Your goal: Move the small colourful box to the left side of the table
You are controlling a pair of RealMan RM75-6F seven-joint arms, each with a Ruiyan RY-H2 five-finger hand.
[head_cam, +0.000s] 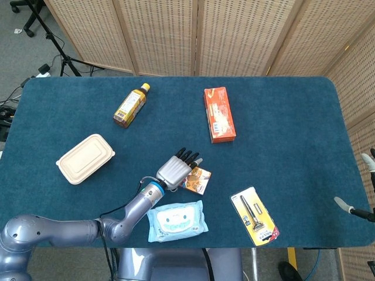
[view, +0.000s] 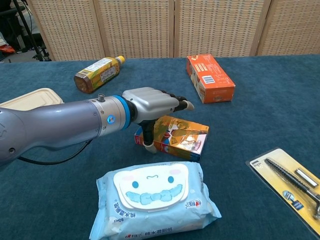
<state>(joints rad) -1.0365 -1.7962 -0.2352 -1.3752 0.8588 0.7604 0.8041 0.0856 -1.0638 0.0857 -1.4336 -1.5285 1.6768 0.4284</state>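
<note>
The small colourful box (head_cam: 200, 181) (view: 186, 138) lies flat near the middle of the blue table (head_cam: 281, 140), slightly towards the front. My left hand (head_cam: 176, 168) (view: 150, 102) hovers over the box's left half, palm down and fingers stretched out above its top. The thumb hangs down at the box's near left edge, and nothing is gripped. Only the tips of my right hand (head_cam: 353, 208) show in the head view, at the right edge off the table, spread apart and holding nothing.
A pack of wet wipes (head_cam: 176, 220) (view: 152, 197) lies just in front of the box. A razor pack (head_cam: 254, 215) is at front right. An orange carton (head_cam: 219, 115) lies further back and slightly right, and a tea bottle (head_cam: 130, 105) and a beige lidded container (head_cam: 85, 158) lie further back and left.
</note>
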